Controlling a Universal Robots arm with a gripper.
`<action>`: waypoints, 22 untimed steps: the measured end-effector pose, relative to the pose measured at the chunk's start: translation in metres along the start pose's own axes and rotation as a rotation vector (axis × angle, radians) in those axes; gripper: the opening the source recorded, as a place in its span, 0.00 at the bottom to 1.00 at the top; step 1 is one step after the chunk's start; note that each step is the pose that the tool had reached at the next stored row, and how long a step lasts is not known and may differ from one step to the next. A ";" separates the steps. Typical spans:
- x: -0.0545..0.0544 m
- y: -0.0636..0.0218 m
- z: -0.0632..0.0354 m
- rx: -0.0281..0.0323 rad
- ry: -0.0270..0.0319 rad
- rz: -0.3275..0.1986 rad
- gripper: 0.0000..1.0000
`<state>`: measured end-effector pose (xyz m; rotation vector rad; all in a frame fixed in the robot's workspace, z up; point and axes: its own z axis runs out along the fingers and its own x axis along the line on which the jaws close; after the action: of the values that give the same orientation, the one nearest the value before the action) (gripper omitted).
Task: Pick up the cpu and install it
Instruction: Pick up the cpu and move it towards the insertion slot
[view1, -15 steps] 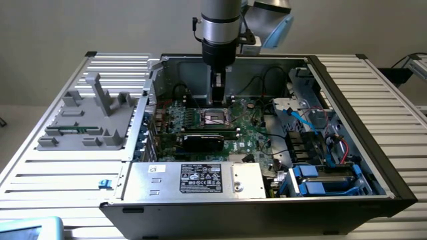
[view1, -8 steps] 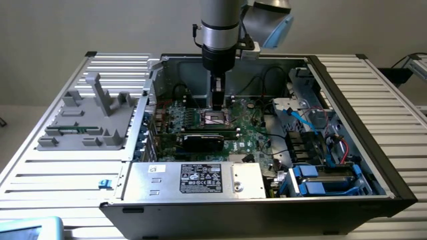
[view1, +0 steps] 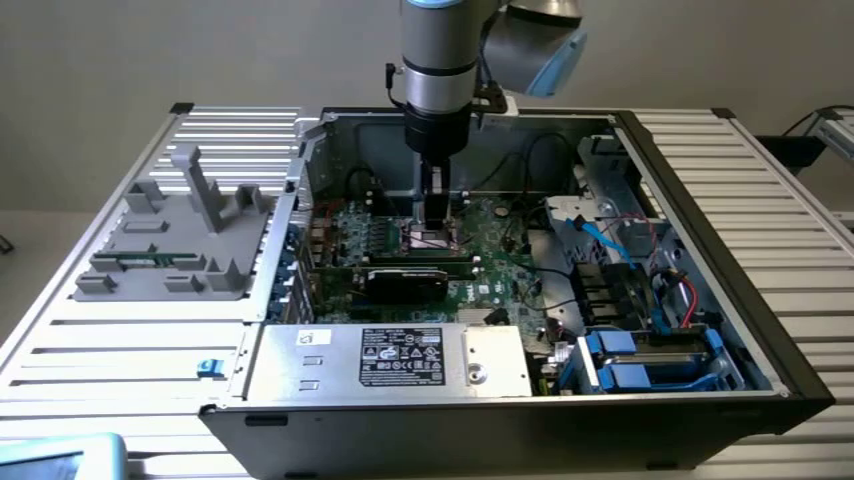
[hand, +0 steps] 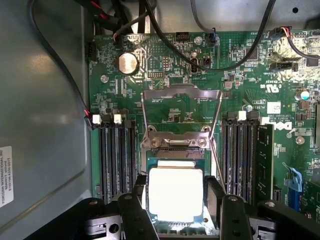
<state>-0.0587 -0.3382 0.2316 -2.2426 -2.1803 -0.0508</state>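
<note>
The cpu (hand: 175, 192), a square chip with a bright silver top and a thin green rim, is held just above the open socket (hand: 176, 147) on the green motherboard (hand: 240, 85). The socket's metal load frame (hand: 180, 95) is flipped up behind it. My gripper (hand: 176, 195) straddles the chip, with one dark finger against each of its two opposite edges (hand: 141, 187). In the exterior view the gripper (view1: 434, 232) reaches straight down into the computer case (view1: 694, 250), and the cpu (view1: 434, 238) is a pale patch at its tips.
Rows of memory slots (hand: 117, 160) flank the socket, and a green memory stick (hand: 265, 160) stands in the outer slot. Black cables (hand: 165, 35) cross the board. A black card (view1: 407, 283), a silver power supply (view1: 387, 358) and a grey fixture (view1: 174, 240) lie nearby.
</note>
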 end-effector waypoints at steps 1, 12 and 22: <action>0.000 0.0000 0.0015 0.0000 0.0000 -0.001 0.55; -0.001 -0.0015 0.0064 -0.0002 -0.0127 -0.008 0.55; -0.001 -0.0029 0.0138 -0.0011 -0.0347 -0.011 0.55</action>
<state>-0.0615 -0.3391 0.2177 -2.2487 -2.2107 -0.0133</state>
